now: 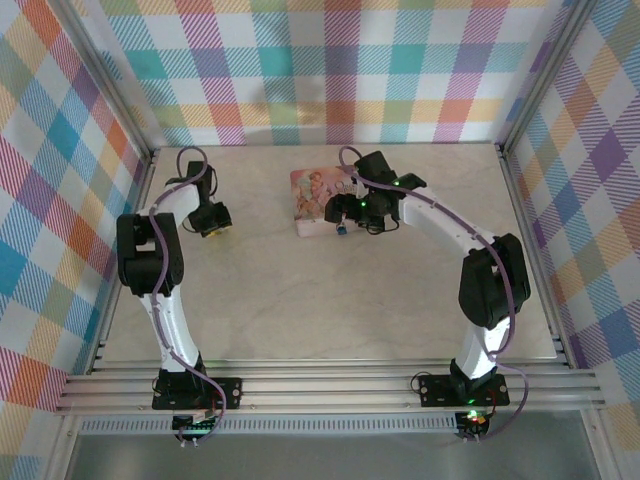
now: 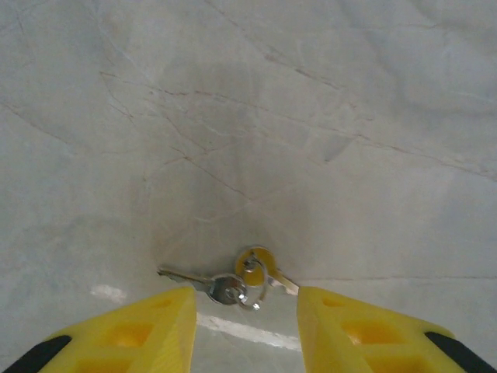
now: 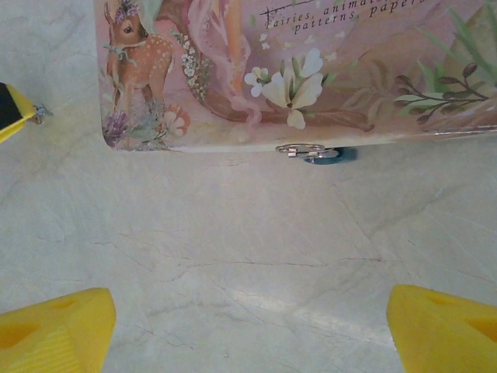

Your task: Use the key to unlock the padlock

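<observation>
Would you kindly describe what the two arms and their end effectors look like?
The left arm and right arm have white links, black joints and purple cables. The left end effector and right end effector have chunky yellow fingers.

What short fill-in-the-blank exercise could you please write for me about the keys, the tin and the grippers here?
The keys lie on the table between the left gripper's ____ fingers. The teal padlock sits against the edge of the ____ tin. The right gripper's jaws stand ____, holding nothing.
Missing words: yellow; pink; open.
</observation>
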